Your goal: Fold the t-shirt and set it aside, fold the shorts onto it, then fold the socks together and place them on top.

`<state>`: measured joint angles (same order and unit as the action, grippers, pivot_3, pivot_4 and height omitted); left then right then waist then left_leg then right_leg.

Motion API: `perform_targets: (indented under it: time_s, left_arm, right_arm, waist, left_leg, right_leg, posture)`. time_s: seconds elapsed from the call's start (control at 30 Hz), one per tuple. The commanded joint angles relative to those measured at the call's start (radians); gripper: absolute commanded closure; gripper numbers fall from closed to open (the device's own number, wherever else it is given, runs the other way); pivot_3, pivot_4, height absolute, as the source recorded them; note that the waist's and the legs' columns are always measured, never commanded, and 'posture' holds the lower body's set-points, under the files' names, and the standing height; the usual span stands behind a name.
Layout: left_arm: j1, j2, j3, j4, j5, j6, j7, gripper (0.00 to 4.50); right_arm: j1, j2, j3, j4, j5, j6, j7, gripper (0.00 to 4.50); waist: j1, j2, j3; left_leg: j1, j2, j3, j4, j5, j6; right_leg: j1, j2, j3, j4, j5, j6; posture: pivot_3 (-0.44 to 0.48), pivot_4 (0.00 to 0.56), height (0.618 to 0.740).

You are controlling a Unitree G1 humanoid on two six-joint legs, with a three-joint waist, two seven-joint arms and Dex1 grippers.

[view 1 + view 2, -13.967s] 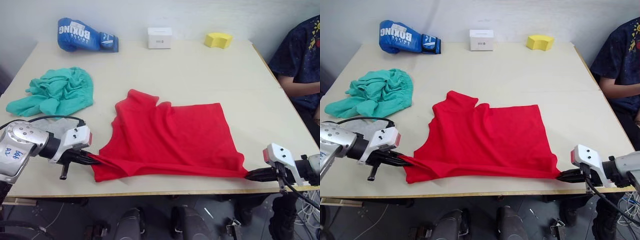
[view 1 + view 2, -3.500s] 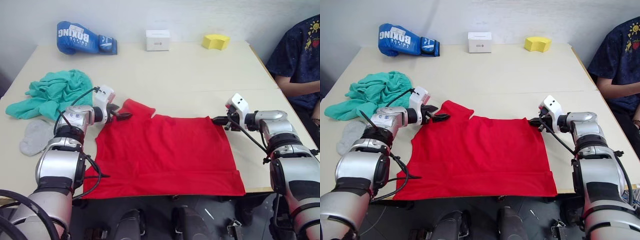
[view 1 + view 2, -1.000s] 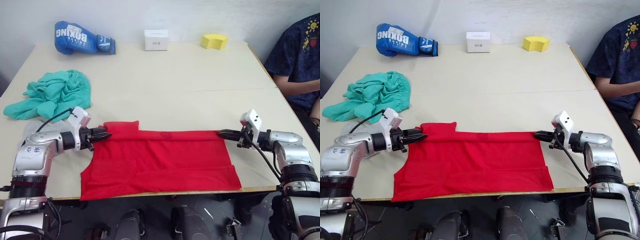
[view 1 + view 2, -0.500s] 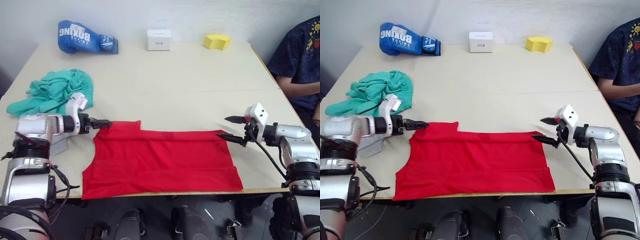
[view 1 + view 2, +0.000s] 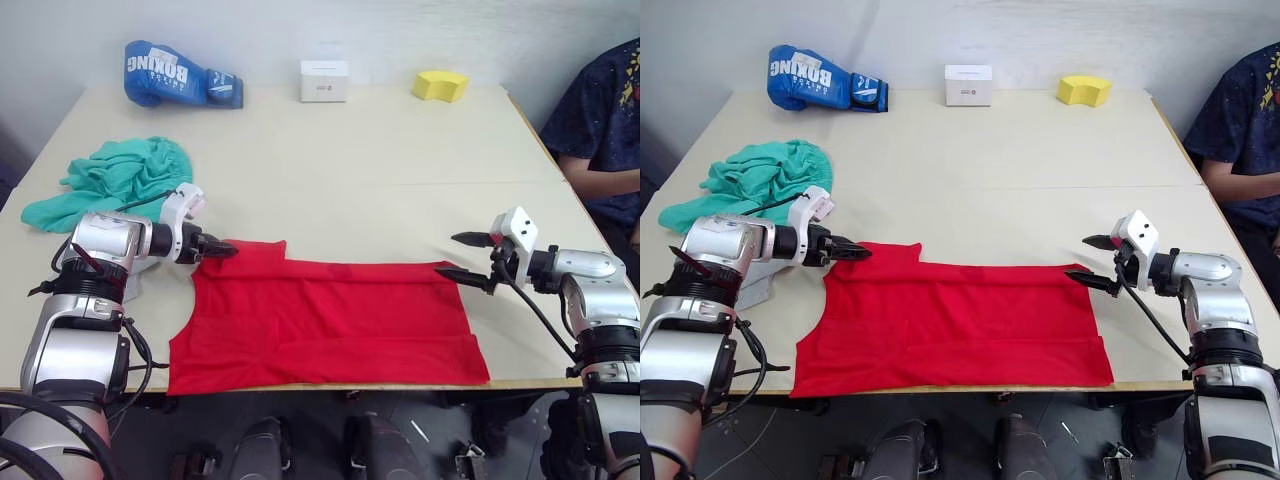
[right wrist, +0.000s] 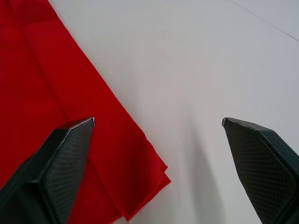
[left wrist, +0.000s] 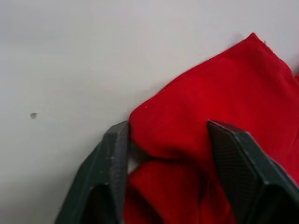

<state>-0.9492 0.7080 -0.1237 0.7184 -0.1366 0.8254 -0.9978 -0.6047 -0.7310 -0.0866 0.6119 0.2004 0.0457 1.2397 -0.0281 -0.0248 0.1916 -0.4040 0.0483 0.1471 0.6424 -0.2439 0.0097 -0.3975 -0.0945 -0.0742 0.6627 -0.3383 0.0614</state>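
Beige table (image 5: 380, 160) against white wall (image 5: 400, 25); right hand spread, left hand closing at t-shirt (image 5: 325, 320).

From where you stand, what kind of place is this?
Probably a robot test room: a plain beige table against a white wall, laundry beside odd props like a blue boxing glove and a yellow sponge.

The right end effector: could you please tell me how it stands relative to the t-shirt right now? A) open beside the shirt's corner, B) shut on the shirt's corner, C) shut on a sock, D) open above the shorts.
A: the right end effector has its fingers spread wide at the corner of the t-shirt, with no cloth pinched between them.
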Motion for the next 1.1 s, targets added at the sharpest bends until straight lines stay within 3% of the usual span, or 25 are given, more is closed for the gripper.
perform_targets:
  time_s: [0.03,0.17,0.43,0.53,0.83,0.9,1.1]
  left_arm:
    - [0.014,-0.024,0.030,0.016,0.001,-0.034,0.034,3.16]
    - [0.023,-0.038,0.062,0.010,-0.007,-0.078,0.049,4.46]
    - [0.070,-0.027,0.092,-0.056,-0.019,-0.132,0.023,4.48]
    - [0.090,-0.030,0.104,-0.087,-0.025,-0.148,0.028,4.50]
    - [0.138,-0.032,0.152,-0.149,-0.056,-0.200,0.037,4.50]
    - [0.137,-0.036,0.167,-0.148,-0.065,-0.220,0.043,4.50]
    - [0.177,-0.022,0.218,-0.175,-0.102,-0.475,-0.050,4.50]
  right_arm:
    - [0.003,-0.025,-0.015,-0.037,0.013,-0.008,0.001,0.00]
    - [0.009,-0.031,-0.012,-0.036,0.008,-0.018,0.005,0.00]
    - [0.011,-0.048,0.013,-0.027,-0.006,-0.015,0.046,0.00]
    - [0.014,-0.043,0.018,-0.014,-0.010,-0.019,0.048,0.60]
    - [-0.001,-0.045,0.040,0.026,-0.023,-0.038,0.054,3.88]
    - [-0.003,-0.045,0.039,0.028,-0.022,-0.034,0.053,4.45]
    - [0.023,-0.055,0.016,-0.015,-0.011,-0.098,0.054,4.45]
  waist:
    - [0.000,0.000,0.000]
    - [0.000,0.000,0.000]
    - [0.000,0.000,0.000]
    - [0.000,0.000,0.000]
    - [0.000,0.000,0.000]
    - [-0.001,0.000,0.000]
    - [-0.001,0.000,0.000]
  left_leg:
    - [0.000,0.000,0.000,0.000,0.000,0.000]
    - [-0.001,0.000,0.000,0.002,0.000,0.000]
    - [-0.001,0.000,0.000,0.002,0.000,0.001]
    - [-0.001,0.000,0.000,0.002,0.000,0.001]
    - [-0.001,0.001,0.000,0.002,0.000,0.001]
    - [-0.001,0.001,0.000,0.002,0.000,0.001]
    - [-0.001,0.001,0.000,0.002,-0.001,0.000]
  right_leg:
    - [0.000,0.000,0.000,0.000,0.000,0.000]
    - [0.000,0.000,0.000,0.000,0.000,0.000]
    - [0.000,0.000,0.000,0.000,0.000,0.000]
    - [0.000,0.000,0.000,0.000,0.000,0.000]
    - [0.000,0.000,0.000,0.000,0.000,0.000]
    - [0.000,0.000,0.000,0.000,0.000,0.000]
    - [0.000,0.000,0.000,0.000,0.000,0.000]
  posture:
    - [0.000,0.150,0.740]
    - [0.000,0.150,0.740]
    - [0.000,0.150,0.740]
    - [0.000,0.150,0.740]
    - [0.000,0.150,0.740]
    - [0.000,0.150,0.740]
    - [0.000,0.150,0.740]
